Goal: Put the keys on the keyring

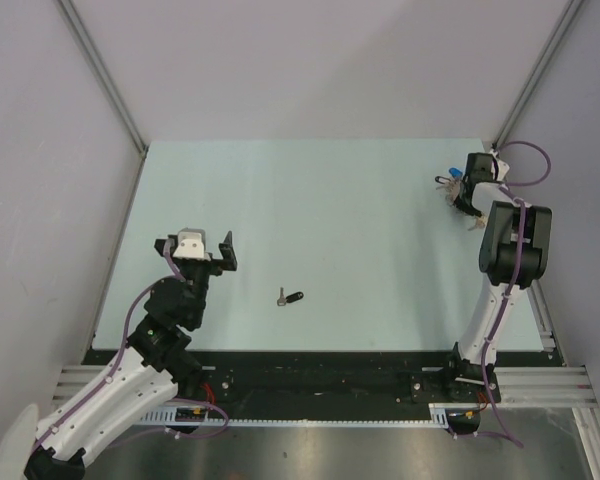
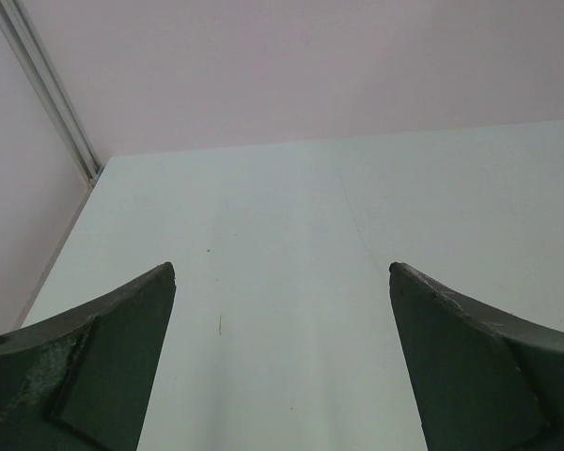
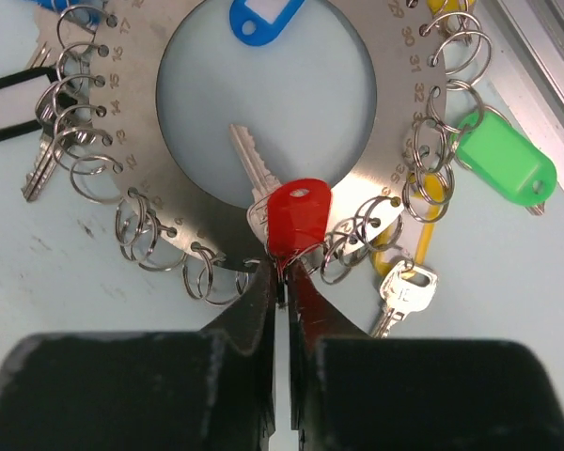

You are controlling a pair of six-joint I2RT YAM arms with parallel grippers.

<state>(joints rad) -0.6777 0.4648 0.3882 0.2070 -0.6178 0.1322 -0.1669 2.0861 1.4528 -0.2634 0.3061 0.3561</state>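
Note:
The keyring is a flat silver numbered ring plate with many small split rings round its edge, lying at the table's far right. A red-headed key lies across its lower rim. My right gripper is shut just below that red head, pinching a thin split ring at the plate's edge. A loose key with a dark head lies alone mid-table. To the left of it my left gripper hangs open and empty, showing only bare table between its fingers.
Green, blue and yellow tags, a black-framed tag and a plain silver key hang from the plate. An aluminium rail runs close by at the table's right edge. Walls enclose the table.

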